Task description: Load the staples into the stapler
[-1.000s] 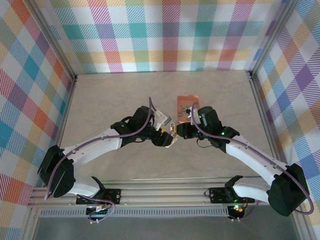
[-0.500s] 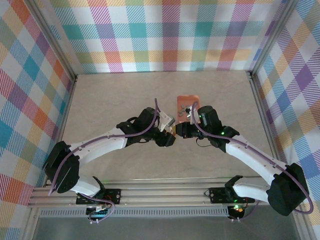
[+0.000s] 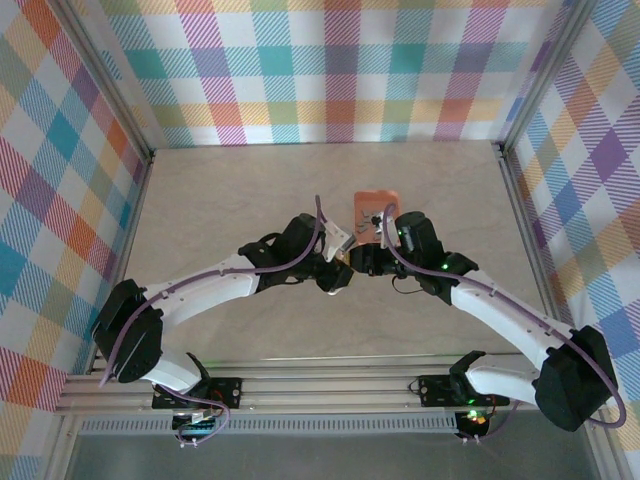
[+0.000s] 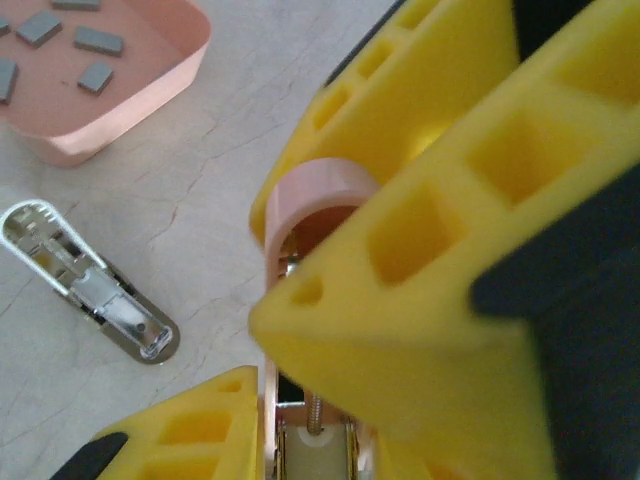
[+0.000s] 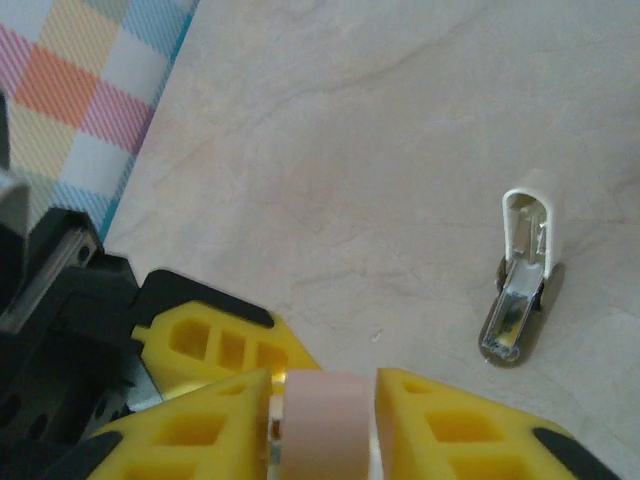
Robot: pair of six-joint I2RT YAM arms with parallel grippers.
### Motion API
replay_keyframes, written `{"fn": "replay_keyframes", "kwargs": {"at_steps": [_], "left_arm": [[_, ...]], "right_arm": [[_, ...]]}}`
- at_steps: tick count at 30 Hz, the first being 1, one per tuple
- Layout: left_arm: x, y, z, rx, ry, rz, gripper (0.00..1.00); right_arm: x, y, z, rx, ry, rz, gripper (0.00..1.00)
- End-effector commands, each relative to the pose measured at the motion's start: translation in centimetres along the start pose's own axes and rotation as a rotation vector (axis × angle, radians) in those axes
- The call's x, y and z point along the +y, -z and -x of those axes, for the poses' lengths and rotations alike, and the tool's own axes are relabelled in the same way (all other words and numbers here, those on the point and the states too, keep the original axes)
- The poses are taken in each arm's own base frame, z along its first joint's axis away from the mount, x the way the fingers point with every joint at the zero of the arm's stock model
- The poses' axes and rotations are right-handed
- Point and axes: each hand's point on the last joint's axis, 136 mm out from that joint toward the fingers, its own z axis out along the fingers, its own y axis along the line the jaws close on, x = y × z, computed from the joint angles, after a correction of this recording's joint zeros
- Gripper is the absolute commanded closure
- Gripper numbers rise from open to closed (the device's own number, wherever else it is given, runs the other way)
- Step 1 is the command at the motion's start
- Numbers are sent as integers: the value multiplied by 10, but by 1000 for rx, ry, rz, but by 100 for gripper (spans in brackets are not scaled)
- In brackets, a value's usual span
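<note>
Mid-desk, on the near side of the salmon tray, my 2 pincers meet tip to tip.

R pincer: yellow fingers sit either side of a pink-capped mini stapler. They're close against the cap, w/ a thin dark slit on one side. Can't tell if they're pressing or just off it.

L pincer: drawn in narrow round the same pink-capped mini stapler from the opp. side, big yellow blocks crowding the wrist cam. Can't tell if it has a real hold either.

Grey stapler w/ whitish top lies free on bare desk, apart from both pincers. It's hinged open, top lifted off the metal base, channel showing. It's near the tray, not touching.

Staples: several short grey bars lying loose & flat inside the tray, apart from each other.
</note>
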Motion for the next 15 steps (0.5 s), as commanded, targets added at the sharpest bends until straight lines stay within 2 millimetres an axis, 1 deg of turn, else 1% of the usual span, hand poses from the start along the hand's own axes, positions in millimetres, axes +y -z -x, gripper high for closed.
{"fn": "replay_keyframes", "kwargs": {"at_steps": [1,3,4,6,10,12,15], "left_arm": [[17,11,7,-76,75,117,87],[33,13,1,-104,140,189,91],[45,14,-3,-126,186,245,92],[66,15,-13,-169,273,336,90],[103,14,-31,-261,445,494,88],[115,8,-37,-275,497,544,89],[125,-7,-43,-267,508,581,90]], "right_arm": [[1,12,16,-77,6,-40,43],[-11,17,17,-111,-9,-98,37],[-15,19,17,-123,-11,-119,36],[-22,19,14,-130,-12,-143,35],[-32,14,5,-107,-30,-165,35],[-35,12,1,-98,-38,-171,35],[-38,9,-2,-95,-45,-172,35]]}}
